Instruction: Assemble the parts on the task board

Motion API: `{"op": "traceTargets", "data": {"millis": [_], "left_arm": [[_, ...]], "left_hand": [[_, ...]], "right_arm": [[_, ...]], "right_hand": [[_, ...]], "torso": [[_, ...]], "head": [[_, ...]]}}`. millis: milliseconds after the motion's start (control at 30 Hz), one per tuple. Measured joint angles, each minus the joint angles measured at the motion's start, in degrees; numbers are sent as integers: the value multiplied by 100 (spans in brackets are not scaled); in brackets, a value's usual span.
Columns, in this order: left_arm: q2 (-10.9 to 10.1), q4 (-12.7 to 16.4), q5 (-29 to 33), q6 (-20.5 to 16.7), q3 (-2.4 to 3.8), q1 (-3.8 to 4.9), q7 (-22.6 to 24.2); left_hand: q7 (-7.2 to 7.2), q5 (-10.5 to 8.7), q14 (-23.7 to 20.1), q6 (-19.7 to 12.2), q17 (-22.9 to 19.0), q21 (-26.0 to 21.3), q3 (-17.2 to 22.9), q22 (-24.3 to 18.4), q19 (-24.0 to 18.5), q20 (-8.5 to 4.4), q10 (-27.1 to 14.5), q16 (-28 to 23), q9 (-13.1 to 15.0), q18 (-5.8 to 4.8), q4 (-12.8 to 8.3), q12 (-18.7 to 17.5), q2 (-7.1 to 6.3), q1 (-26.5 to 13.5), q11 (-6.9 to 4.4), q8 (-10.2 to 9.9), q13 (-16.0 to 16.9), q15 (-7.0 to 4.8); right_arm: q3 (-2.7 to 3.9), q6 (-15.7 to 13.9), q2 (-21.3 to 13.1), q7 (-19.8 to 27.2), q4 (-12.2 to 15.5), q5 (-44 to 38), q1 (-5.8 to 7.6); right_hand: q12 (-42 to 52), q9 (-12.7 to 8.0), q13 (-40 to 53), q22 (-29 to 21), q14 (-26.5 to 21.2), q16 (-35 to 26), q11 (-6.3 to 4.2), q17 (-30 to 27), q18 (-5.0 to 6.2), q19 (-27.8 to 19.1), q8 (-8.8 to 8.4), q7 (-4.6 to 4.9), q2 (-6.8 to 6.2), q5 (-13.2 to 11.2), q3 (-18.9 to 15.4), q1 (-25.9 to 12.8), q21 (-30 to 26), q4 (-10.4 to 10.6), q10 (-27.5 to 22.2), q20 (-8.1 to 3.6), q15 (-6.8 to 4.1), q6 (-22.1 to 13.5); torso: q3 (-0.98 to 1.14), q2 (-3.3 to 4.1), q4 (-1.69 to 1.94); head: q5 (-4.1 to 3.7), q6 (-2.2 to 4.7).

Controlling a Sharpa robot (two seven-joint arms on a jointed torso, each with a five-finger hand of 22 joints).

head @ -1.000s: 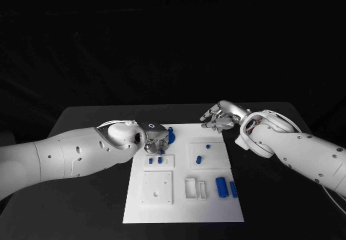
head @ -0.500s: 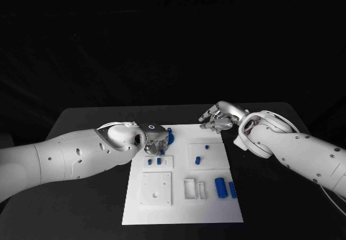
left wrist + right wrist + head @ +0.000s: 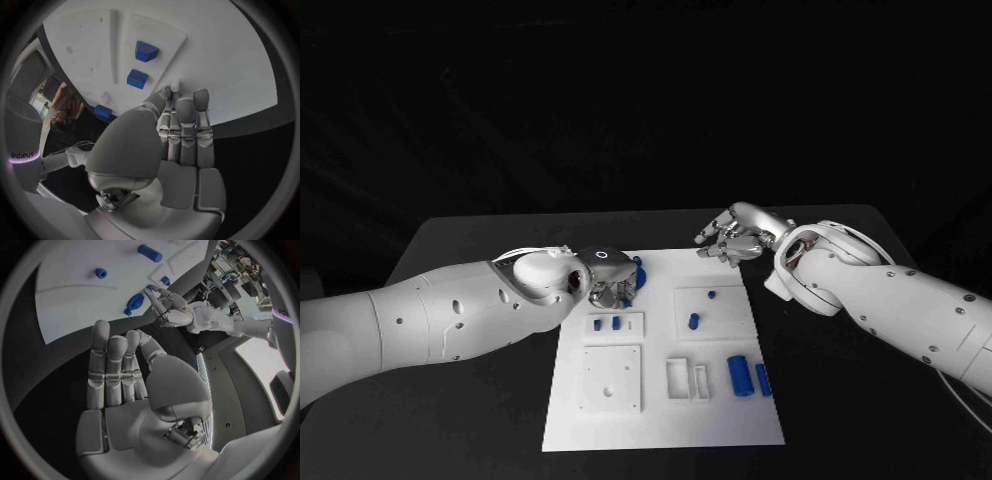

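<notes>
I'm running this in what looks like a robotics lab. A black table (image 3: 488,400) stands against a dark backdrop, and it carries a white task board (image 3: 733,420) with small blue parts (image 3: 740,375).

You're looking at two bulky white arms with smooth, rounded shells, dotted with small dark screw holes along their sides. The left arm (image 3: 430,320) ends in a rounded wrist housing with a dark cap carrying a small lit ring. The right arm (image 3: 906,305) shows thin cables at its wrist. The left hand (image 3: 169,145) and right hand (image 3: 125,385) are brushed silver metal with segmented fingers and grey palm pads.
</notes>
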Motion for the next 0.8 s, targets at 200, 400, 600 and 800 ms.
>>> {"op": "traceTargets", "data": {"millis": [200, 400, 600, 800], "left_arm": [[9, -14, 0, -88, -7, -12, 0], [-20, 10, 52, -225, -16, -32, 26], [-135, 123, 364, -351, 46, -59, 94], [-252, 212, 1086, -413, 244, -52, 179]], "left_hand": [[-15, 1, 21, 9, -6, 0, -14, 0, 41, -41, 42, -6, 6, -9, 14, 0, -23, -68, -42, 0, 0, -21], [-25, 22, 45, 19, -5, 0, -26, -1, 72, -72, 42, -51, 12, -41, 45, 0, -23, -68, -42, 0, 0, -45], [-33, 22, 63, 28, -5, -5, -31, -1, 80, -80, 42, -55, 14, -41, 70, 0, -23, -68, -42, 0, 0, -62], [-33, 22, 63, 28, 2, -20, -11, -2, 92, -92, 42, -55, 13, -44, 90, 0, -45, -90, -42, 0, 0, -62]], "right_arm": [[0, 0, 0, 4, 2, 4, 0], [0, -1, -2, 14, 3, 15, 0], [0, -9, -28, 26, 4, 86, 0], [0, -29, -83, 30, 54, 148, 0]], "right_hand": [[0, 0, 0, 12, 0, 0, 0, 0, 0, 0, 0, 0, 0, 0, 0, 0, 0, 0, 0, 0, 0, 0], [0, 0, -1, 15, 0, 0, 0, -1, 0, 2, 0, 0, 0, 4, 0, 0, -5, 0, 0, -2, 0, 0], [0, 0, -1, 25, 0, 0, 0, -1, 0, 22, 0, 0, 0, 27, 0, 0, -21, 0, 0, -21, 0, 0], [0, 0, -1, 37, 0, 0, 0, -1, 0, 22, 0, 0, 0, 27, 0, 0, -21, 0, 1, -21, 0, 0]], "torso": [[-2, -1, 0], [-5, -3, -3], [-6, -3, -3], [-5, -5, -1]], "head": [[1, 19], [13, 59], [25, 96], [37, 123]]}}
